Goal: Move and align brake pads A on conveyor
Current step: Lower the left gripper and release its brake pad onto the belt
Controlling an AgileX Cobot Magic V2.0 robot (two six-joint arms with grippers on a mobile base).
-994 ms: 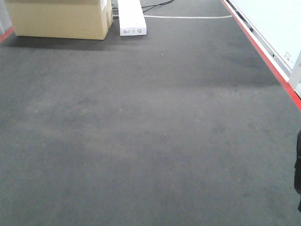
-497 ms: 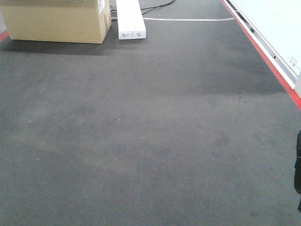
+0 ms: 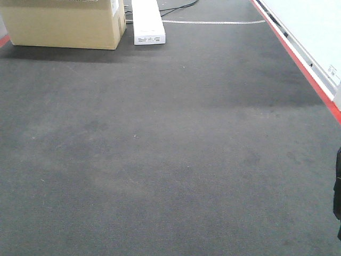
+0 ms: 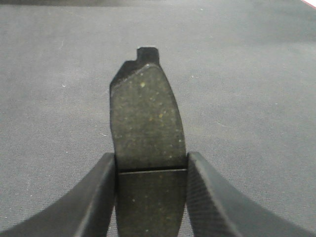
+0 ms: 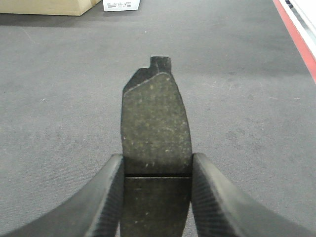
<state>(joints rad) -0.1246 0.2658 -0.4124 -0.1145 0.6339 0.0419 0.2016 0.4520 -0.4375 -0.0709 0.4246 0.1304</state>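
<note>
My left gripper (image 4: 151, 170) is shut on a dark grey brake pad (image 4: 145, 118). The pad juts forward from the jaws, groove level with the fingertips, above the dark grey conveyor belt (image 4: 247, 79). My right gripper (image 5: 157, 170) is shut on a second brake pad (image 5: 156, 118), held the same way above the belt (image 5: 247, 98). In the front view the belt (image 3: 170, 138) lies bare. No pad shows there. A dark edge of an arm (image 3: 338, 186) shows at the right border. The other pads are out of view.
A cardboard box (image 3: 64, 24) and a white oblong box (image 3: 147, 21) stand at the belt's far end. A red edge strip (image 3: 298, 56) and a white panel run along the right side. A cable lies beyond the boxes.
The front view has shifted slightly over the second, so the boxes sit a little lower in the frame. Nothing else has visibly moved.
</note>
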